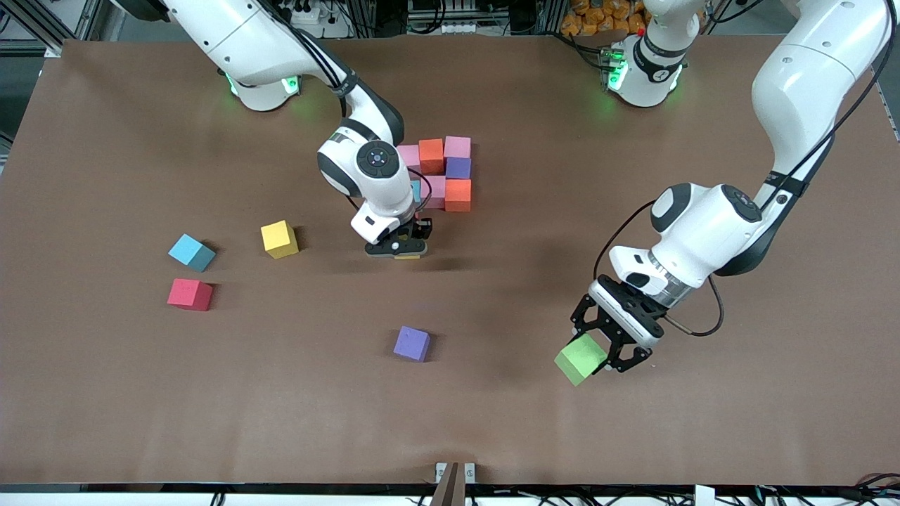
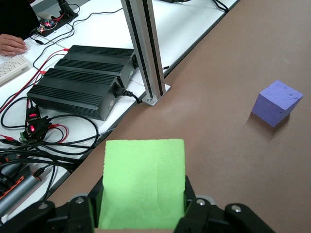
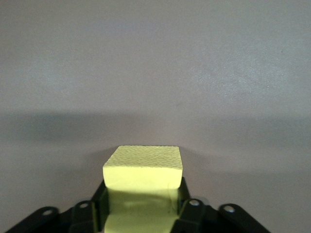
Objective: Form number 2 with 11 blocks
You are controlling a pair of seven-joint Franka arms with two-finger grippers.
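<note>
The right arm's wrist covers part of the block cluster [image 1: 441, 174] near the middle of the tabletop [image 1: 105, 393]; seven cubes can be made out there: three pink, two orange, one purple, and a sliver of light blue at the wrist's edge. How many more are hidden cannot be told, so the number 2 is only partly built. The right pincer [image 1: 397, 247] sits low at the cluster's camera-side edge with a yellow block [image 3: 144, 182] between its fingers; only a thin strip of that block shows in the front view, and whether the fingers press it or stand slightly off cannot be told. The left pincer [image 1: 610, 346] is clamped on a green block [image 1: 581, 358], held tilted above the tabletop toward the left arm's end. Four loose cubes lie apart: a second yellow block [image 1: 279, 239], a light blue block [image 1: 191, 252] and a red block [image 1: 190, 294] toward the right arm's end, and a purple block [image 1: 412, 343] nearer the camera. Bare brown surface surrounds each loose cube and runs wide to every table edge.
</note>
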